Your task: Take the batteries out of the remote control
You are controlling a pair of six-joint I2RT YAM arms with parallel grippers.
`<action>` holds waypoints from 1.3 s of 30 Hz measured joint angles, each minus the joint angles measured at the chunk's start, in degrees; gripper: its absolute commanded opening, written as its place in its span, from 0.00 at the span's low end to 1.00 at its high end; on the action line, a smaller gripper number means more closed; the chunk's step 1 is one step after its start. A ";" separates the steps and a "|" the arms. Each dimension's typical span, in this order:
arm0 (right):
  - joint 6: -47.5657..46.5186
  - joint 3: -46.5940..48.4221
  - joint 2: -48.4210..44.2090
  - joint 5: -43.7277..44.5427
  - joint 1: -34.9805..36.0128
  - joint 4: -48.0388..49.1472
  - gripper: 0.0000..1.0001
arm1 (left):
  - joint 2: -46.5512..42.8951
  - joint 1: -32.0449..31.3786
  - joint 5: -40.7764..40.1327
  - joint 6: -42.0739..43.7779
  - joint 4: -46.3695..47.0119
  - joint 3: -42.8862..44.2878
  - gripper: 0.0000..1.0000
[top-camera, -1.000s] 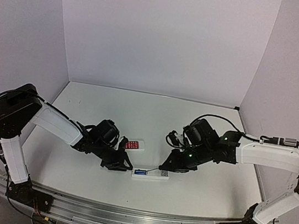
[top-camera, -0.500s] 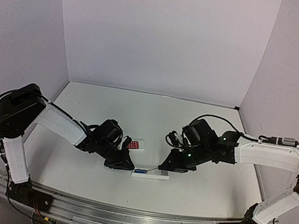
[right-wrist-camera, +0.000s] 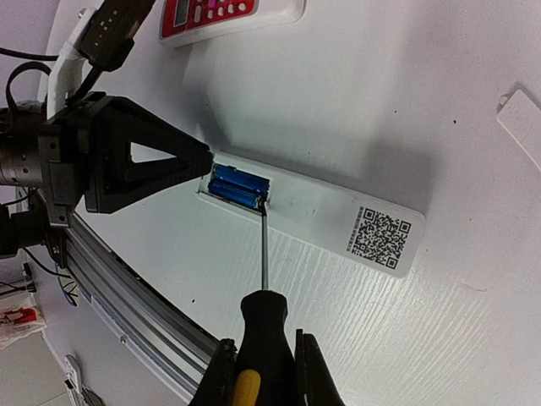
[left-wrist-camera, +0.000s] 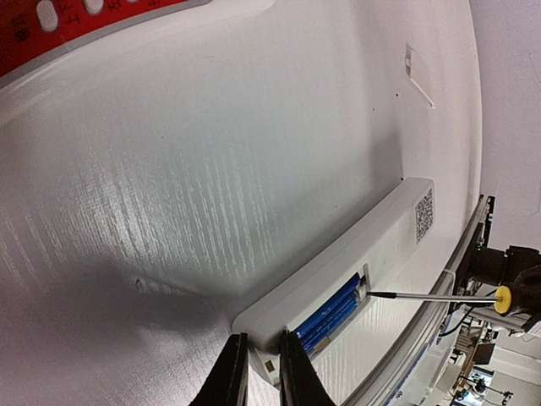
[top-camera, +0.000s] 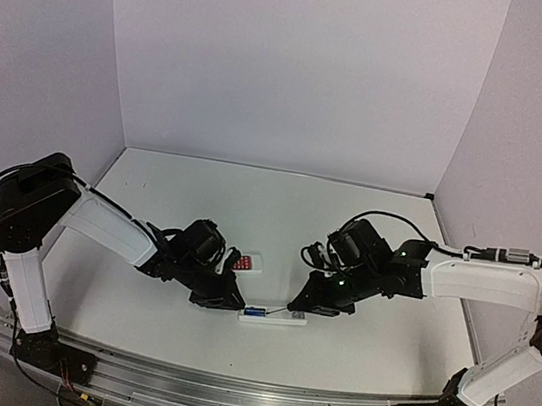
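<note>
The white remote control [top-camera: 280,317] lies face down near the front edge, its QR sticker [right-wrist-camera: 377,236] up and its battery bay open. Two blue batteries [right-wrist-camera: 239,186] [left-wrist-camera: 331,311] lie side by side in the bay. My left gripper [left-wrist-camera: 260,368] [top-camera: 235,304] is slightly open at the remote's left end, by the batteries. My right gripper [right-wrist-camera: 265,368] [top-camera: 312,305] is shut on the black-and-yellow handle of a screwdriver [right-wrist-camera: 264,326]. The screwdriver's thin shaft reaches to the right end of the batteries, its tip at the edge of the bay.
A shorter red-faced remote [top-camera: 243,262] [right-wrist-camera: 224,15] lies just behind the left gripper. A small white battery cover [right-wrist-camera: 522,121] [left-wrist-camera: 419,74] rests on the table to the right. The metal rail [top-camera: 244,396] runs along the table's near edge, close to the remote.
My left gripper has edged right and partly closed at the remote's left end. The right gripper and screwdriver have barely shifted.
</note>
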 measured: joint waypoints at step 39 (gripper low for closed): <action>7.59 -1.57 0.37 -0.28 0.00 3.52 0.00 | -2.24 -3.81 -8.56 0.52 -0.36 -1.16 0.10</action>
